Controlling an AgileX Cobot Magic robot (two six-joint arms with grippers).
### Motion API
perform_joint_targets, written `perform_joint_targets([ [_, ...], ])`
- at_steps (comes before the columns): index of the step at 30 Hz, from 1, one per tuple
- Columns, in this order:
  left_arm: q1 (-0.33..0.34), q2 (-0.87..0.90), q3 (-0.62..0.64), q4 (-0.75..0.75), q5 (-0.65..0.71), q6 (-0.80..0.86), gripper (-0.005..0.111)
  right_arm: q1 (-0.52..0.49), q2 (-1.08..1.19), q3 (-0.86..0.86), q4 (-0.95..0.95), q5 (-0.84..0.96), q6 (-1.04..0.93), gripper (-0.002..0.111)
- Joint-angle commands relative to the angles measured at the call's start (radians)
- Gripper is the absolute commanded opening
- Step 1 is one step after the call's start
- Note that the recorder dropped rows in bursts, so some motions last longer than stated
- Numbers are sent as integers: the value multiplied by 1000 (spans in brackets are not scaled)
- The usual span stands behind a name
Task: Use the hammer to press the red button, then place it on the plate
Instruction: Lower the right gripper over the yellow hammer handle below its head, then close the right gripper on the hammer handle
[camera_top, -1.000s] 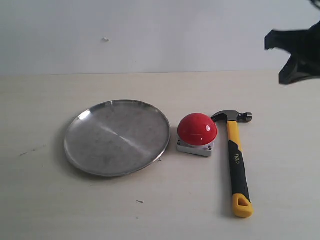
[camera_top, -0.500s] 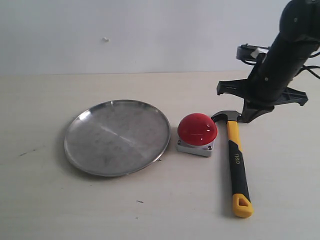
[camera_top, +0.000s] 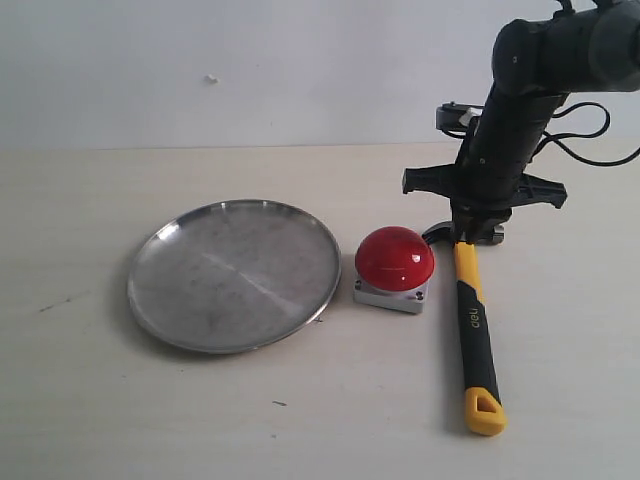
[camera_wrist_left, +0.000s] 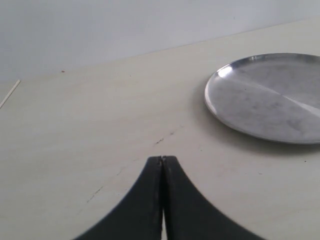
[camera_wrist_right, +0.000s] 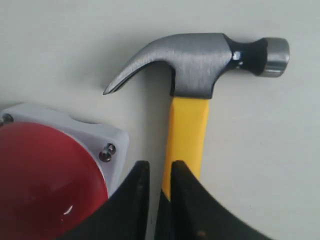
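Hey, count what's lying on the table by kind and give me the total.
hammer: 1
red button: 1
metal plate: 1
Total: 3

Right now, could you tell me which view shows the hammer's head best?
The right wrist view: the head of the hammer is close and sharp. In the exterior view the right arm hides part of it. The left wrist view shows none.

The red button (camera_top: 394, 257) sits between the plate (camera_top: 235, 275), left, and the hammer (camera_top: 470, 310), right.
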Motion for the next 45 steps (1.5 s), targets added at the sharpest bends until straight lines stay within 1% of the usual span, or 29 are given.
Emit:
perform_joint_targets([
  [1,-1,-7,-7,-1,-1,0,0,0,8,-23,-16,4,4,30],
  [4,-1,-7,-7,-1,-1,0,0,0,8,-23,-16,5,-11,39],
  [7,-1,-7,-7,-1,-1,0,0,0,8,-21,-37,29,-12,46],
  [14,-2,-7,-7,-1,0,0,0,0,8,-21,-38,55,-12,57],
  [27,-2,-7,-7,-1,0,0,0,0,62,-21,-42,15,23,58],
  [31,-2,-7,-7,-1,0,0,0,0,84,-21,-93,-12,25,58],
  [37,-2,-7,-7,-1,0,0,0,0,102,-21,-118,-64,49,58],
  [45,-2,-7,-7,-1,0,0,0,0,154,-21,-116,-71,50,58],
])
